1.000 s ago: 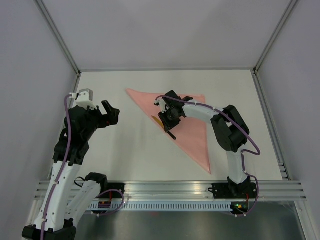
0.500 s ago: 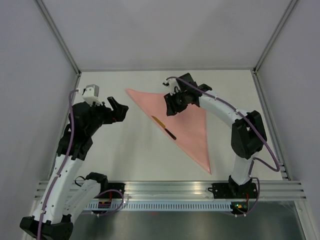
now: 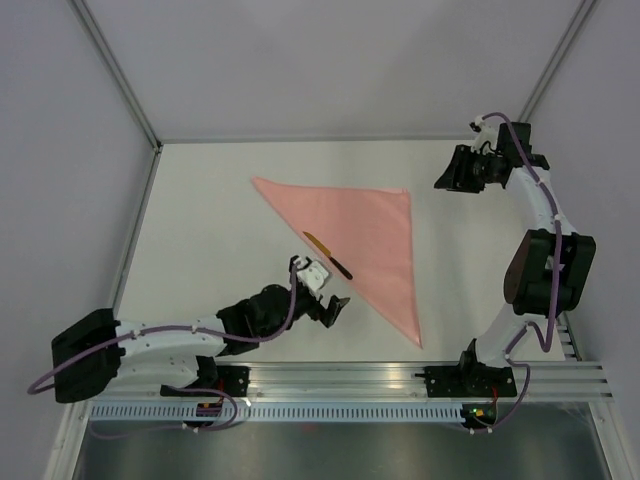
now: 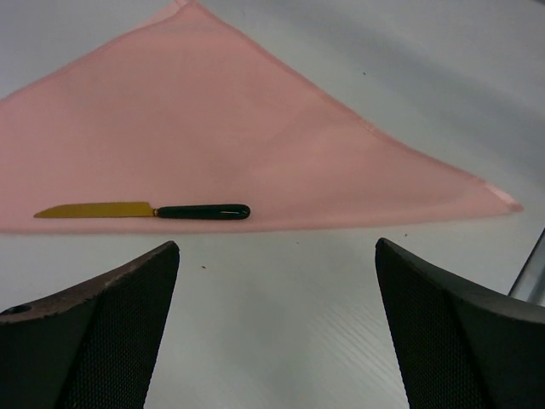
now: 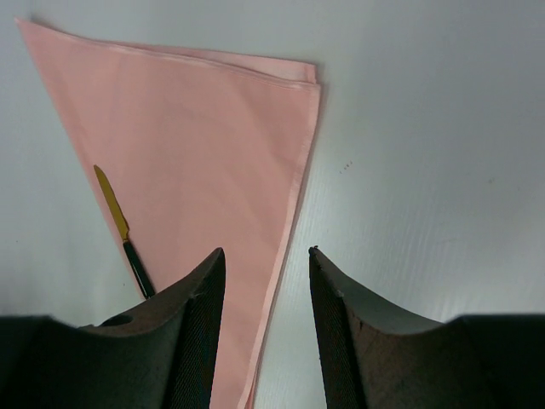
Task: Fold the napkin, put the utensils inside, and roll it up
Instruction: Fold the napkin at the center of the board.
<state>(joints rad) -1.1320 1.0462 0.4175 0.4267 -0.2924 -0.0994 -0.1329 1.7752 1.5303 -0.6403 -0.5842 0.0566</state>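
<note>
The salmon-pink napkin lies folded into a triangle on the white table; it also shows in the left wrist view and the right wrist view. A thin utensil with a yellow blade and dark handle lies along the napkin's long folded edge, seen too in the left wrist view and the right wrist view. My left gripper is open and empty, well above the table just in front of the utensil. My right gripper is open and empty, raised to the right of the napkin's far right corner.
The white table is bounded by grey side walls and a metal rail at the near edge. A metal frame edge shows at the right of the left wrist view.
My right gripper has let go of the utensil, leaving it on the napkin's edge, and swung out to the far right. My left arm has dropped and reached in before the utensil.
</note>
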